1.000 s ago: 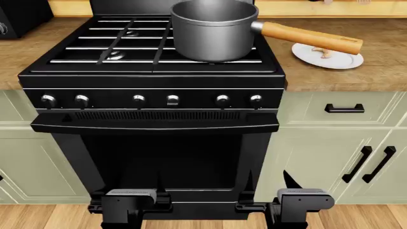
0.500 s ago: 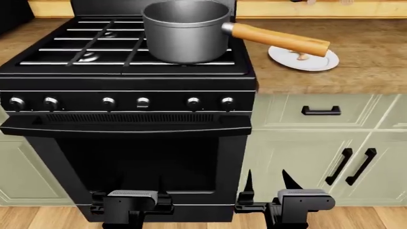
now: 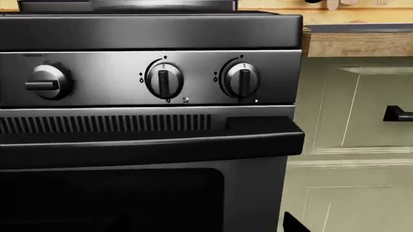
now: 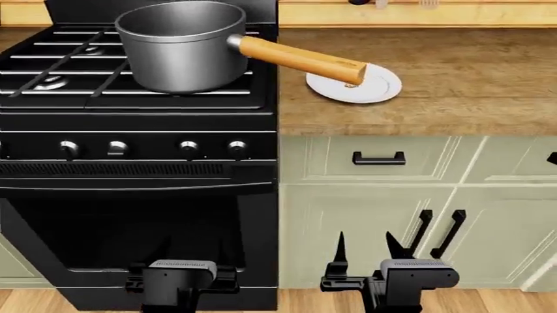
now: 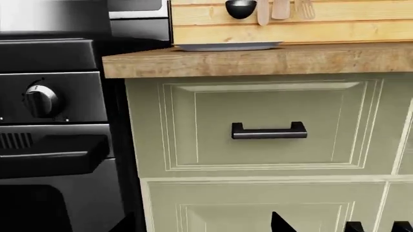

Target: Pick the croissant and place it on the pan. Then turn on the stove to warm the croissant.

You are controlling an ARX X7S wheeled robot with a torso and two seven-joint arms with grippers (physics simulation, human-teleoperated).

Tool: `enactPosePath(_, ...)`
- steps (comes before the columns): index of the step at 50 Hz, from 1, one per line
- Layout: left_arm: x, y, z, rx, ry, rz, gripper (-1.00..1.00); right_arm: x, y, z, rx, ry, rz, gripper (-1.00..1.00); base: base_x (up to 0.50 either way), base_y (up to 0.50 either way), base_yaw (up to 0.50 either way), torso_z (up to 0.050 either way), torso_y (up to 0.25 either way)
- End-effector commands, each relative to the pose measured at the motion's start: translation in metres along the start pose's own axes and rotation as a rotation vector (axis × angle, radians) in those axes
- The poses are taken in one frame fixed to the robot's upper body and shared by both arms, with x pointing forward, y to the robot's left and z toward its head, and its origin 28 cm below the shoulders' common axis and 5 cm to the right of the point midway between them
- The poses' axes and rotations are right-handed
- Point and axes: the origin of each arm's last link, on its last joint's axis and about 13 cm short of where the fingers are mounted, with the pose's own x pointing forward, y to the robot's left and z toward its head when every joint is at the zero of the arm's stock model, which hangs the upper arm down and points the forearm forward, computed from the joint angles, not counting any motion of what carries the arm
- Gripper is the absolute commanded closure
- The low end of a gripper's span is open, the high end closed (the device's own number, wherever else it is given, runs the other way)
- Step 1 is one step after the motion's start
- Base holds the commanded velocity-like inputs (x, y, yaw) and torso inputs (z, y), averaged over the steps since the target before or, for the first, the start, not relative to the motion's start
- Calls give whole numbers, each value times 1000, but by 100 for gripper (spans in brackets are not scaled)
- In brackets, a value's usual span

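The first step is barely opened — the croissant (image 4: pixel 353 82) lies on the white plate (image 4: pixel 376 88) on the wooden desk (image 4: pixel 452 78), mostly hidden behind the tip of the pan's wooden handle. The pan (image 4: pixel 179 44) sits on the stove (image 4: pixel 130 156), on its right-hand grate. Both arms hang low in front of the cabinets: the right gripper (image 4: pixel 364 251) has its 2 fingers apart and holds nothing; the left gripper (image 4: pixel 179 277) shows only its body, so I cannot tell how its fingers stand. Next, I judge, the right arm must rise to desk height and reach past the handle — without knocking it — to take the pastry
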Motion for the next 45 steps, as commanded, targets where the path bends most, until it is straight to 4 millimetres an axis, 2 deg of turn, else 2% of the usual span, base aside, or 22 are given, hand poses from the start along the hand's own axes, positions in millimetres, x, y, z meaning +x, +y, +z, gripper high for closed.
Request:
enactPosePath(1, 0, 0, -1, 3, 7, -3, -100, 0, 0, 0, 1, -1, 0, -100, 90, -500, 0, 0, 0)
enactPosePath(8, 1, 0, -1, 7, 8, 2, -100, 0, 1, 0, -14, -9, 17, -100, 87, -435, 0, 0, 0)
enactPosePath(17, 1, -1, 1, 11, -15, 2, -100, 0, 2, 1, -17, -14, 36, -100, 13, -26, 0, 0, 0)
enactPosePath(45, 0, -1, -2, 30, -10, -4, -100, 0, 2, 1, -20, -21, 32, -100, 0, 0, 0, 49, 0)
